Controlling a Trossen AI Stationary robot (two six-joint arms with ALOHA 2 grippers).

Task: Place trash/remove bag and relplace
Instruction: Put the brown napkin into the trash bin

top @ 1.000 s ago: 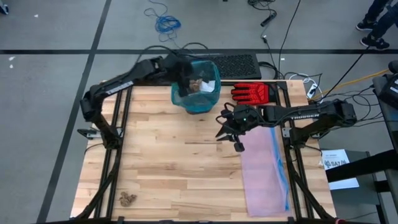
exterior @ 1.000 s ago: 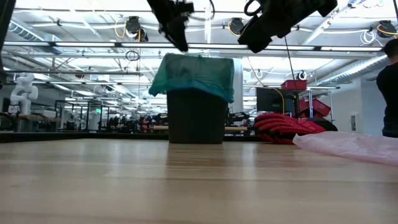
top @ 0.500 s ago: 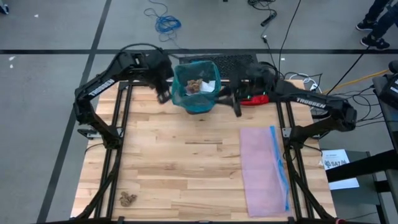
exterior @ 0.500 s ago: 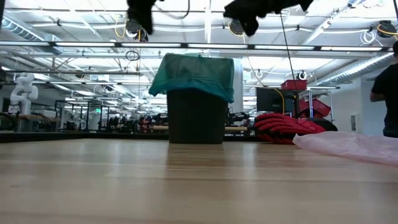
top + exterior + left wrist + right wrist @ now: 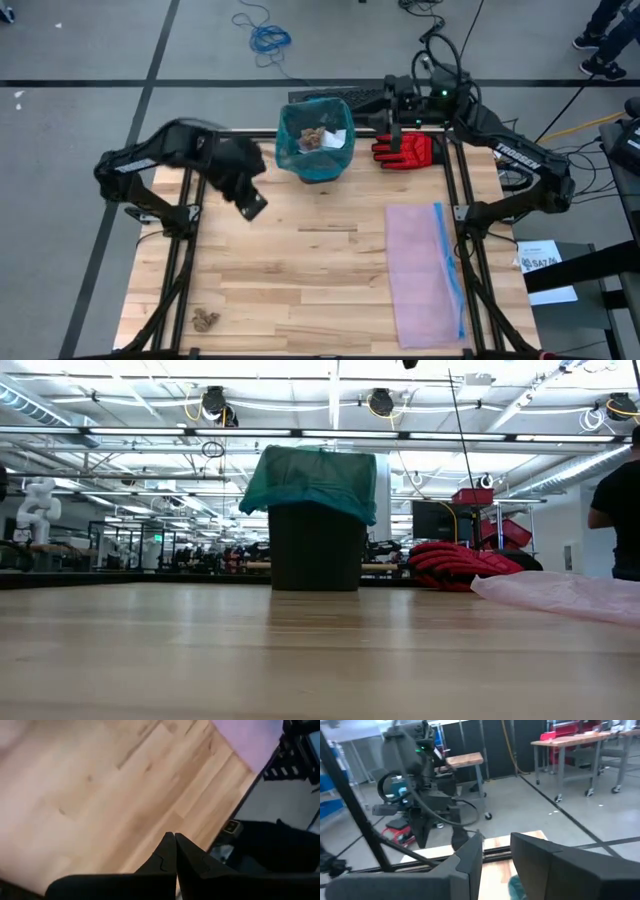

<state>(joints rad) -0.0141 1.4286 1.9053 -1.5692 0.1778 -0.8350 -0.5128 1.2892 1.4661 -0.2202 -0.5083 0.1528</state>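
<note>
A dark bin [image 5: 315, 550] stands at the table's far middle, lined with the teal bag [image 5: 315, 160], whose rim folds over the bin's top [image 5: 310, 480]. Trash [image 5: 318, 136], brown wads and a white scrap, lies inside it. One brown wad [image 5: 207, 320] rests on the table near the front left corner. My left gripper [image 5: 252, 206] hovers shut over bare wood, left of and nearer than the bin; its fingertips [image 5: 175, 840] are together. My right gripper [image 5: 390, 118] is raised beside the bin's far right, fingers [image 5: 475, 847] level and slightly apart, nothing between them.
A red glove [image 5: 405, 150] lies right of the bin. The pale pink bag with a blue strip [image 5: 425, 270] lies flat on the table's right half. A black keyboard [image 5: 375, 100] sits behind the bin. A person [image 5: 620, 510] stands beyond the table's right side.
My left gripper has left its place above the bin, swinging toward the table's left and then toward the near edge while rolling. My right gripper has risen from over the table's middle and gone toward the far edge, ending beside the bin. The bin and bag have stayed still.
</note>
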